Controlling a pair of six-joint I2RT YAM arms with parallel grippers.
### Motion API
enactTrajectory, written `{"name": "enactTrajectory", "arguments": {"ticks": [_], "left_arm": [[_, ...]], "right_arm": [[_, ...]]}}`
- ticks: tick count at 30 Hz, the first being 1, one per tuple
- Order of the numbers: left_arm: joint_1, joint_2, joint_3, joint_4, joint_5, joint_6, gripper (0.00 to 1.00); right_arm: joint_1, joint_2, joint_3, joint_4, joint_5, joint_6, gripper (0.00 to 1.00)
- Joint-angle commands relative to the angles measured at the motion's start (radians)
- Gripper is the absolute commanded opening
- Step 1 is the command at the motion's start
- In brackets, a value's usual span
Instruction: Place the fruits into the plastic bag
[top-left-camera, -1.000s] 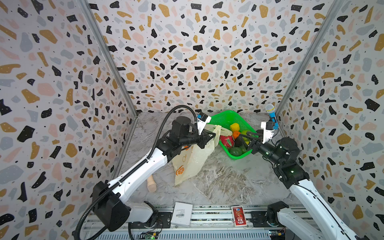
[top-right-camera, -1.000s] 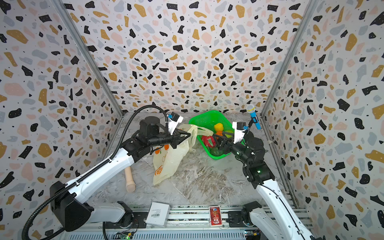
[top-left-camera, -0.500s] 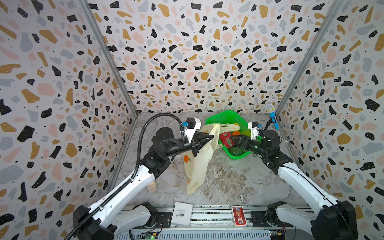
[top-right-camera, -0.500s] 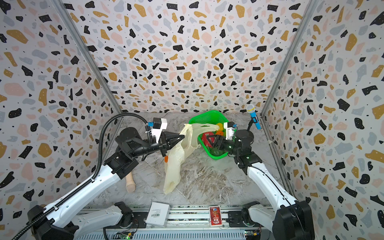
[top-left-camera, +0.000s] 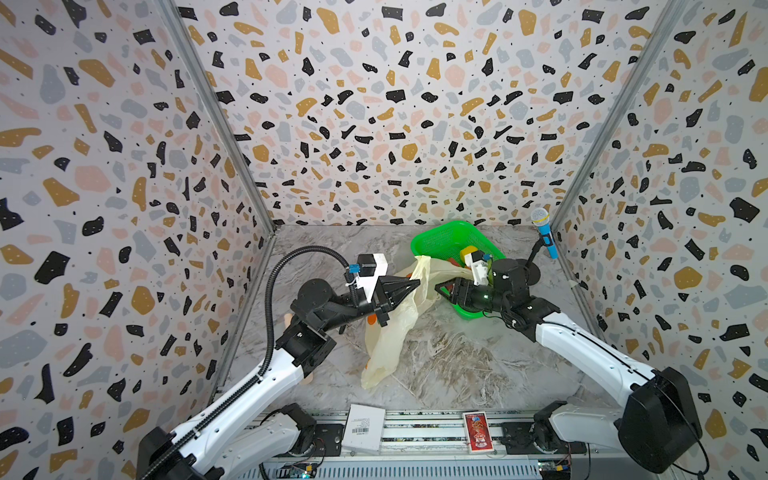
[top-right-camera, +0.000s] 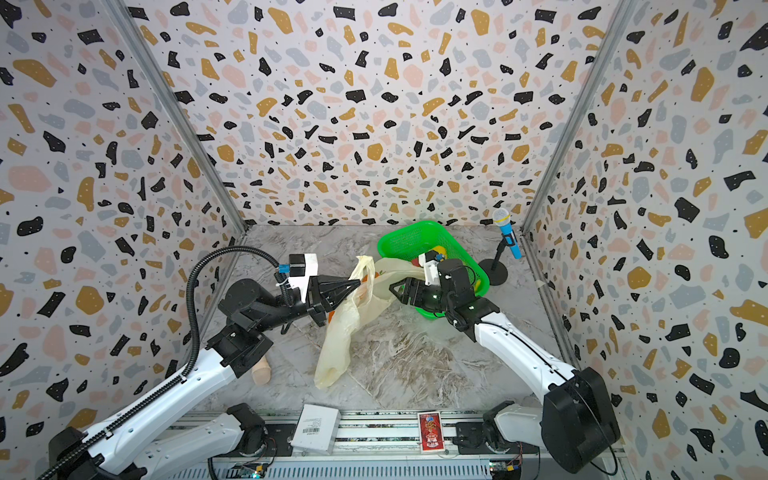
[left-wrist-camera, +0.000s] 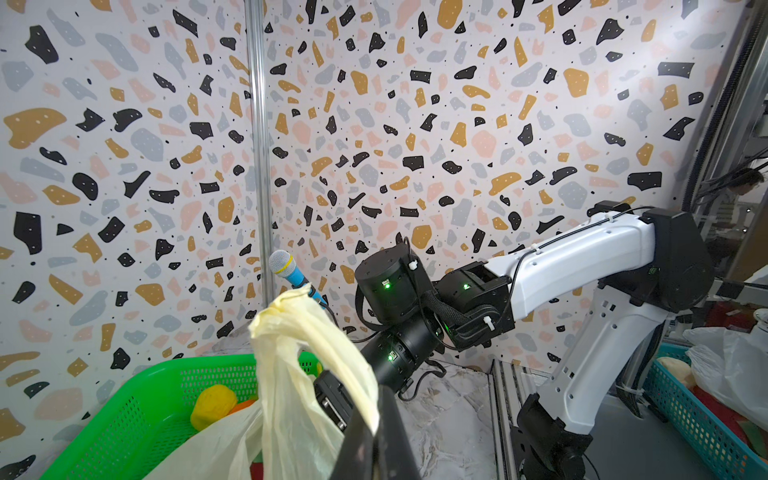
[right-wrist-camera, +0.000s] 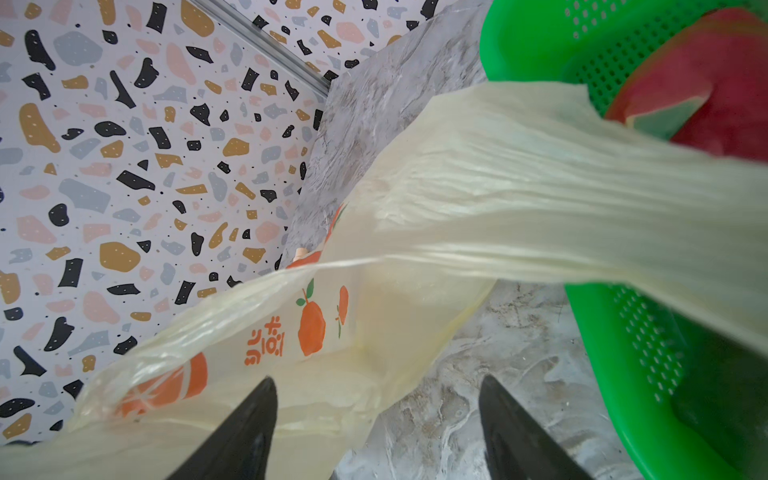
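So the left hand (top-left-camera: 417, 285) is pinching one loop handle of the plastic bag (top-left-camera: 388, 336), fingers squeezed fully together on the film, and it's holding that handle up above the middle of the counter (top-left-camera: 457, 365). The bag is hanging down from there toward 7 o'clock, and its bottom end is looking like it's resting on the marble, though I can't say for sure it's touching. The bag's other side is stretching off toward 2 o'clock and draping over the near rim of the green basket (top-left-camera: 446, 241), which is sitting at about 1 o'clock on the counter. The right hand (top-left-camera: 441, 293) is hovering just beside that stretched part, spread wide and gripping nothing. In the right wrist view its two dark fingertips (right-wrist-camera: 257, 415) are sitting apart with the printed film just ahead of them, and I can't tell if they're brushing it. The fruits (top-left-camera: 468, 251) I can make out are sitting in the basket: a yellow fruit (left-wrist-camera: 212, 405) with an orange fruit (left-wrist-camera: 245, 405) tucked against it, and a red-pink fruit (right-wrist-camera: 715, 75) right behind the stretched film. A toy microphone (top-left-camera: 544, 232) is standing at 2 o'clock near the corner, and a beige peg (top-right-camera: 261, 372) is lying at 8 o'clock, partly under the left arm.
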Motion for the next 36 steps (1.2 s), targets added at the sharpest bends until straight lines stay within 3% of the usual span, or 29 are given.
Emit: {"name": "enactTrajectory", "arguments": {"ticks": [1, 7, 20, 27, 32, 36], "left_arm": [[0.004, -0.021, -0.018, 0.085, -0.004, -0.011, 0.00], [0.004, -0.028, -0.038, 0.111, -0.001, -0.030, 0.00], [0.004, -0.034, -0.043, 0.103, 0.008, -0.021, 0.00], [0.004, -0.029, -0.040, 0.104, 0.006, -0.018, 0.00], [0.004, -0.030, -0.045, 0.107, 0.005, -0.021, 0.00], [0.003, -0.029, -0.049, 0.114, 0.000, -0.021, 0.00]], "right_arm": [[0.010, 0.011, 0.049, -0.041, 0.027, 0.040, 0.77], [0.038, 0.054, 0.038, -0.011, 0.039, 0.117, 0.76], [0.095, 0.114, 0.074, -0.045, 0.034, 0.076, 0.75], [0.076, 0.064, 0.042, -0.092, 0.105, 0.080, 0.75], [0.070, 0.105, 0.048, -0.073, 0.053, 0.087, 0.75], [0.072, 0.137, 0.036, -0.013, -0.029, 0.165, 0.75]]}}
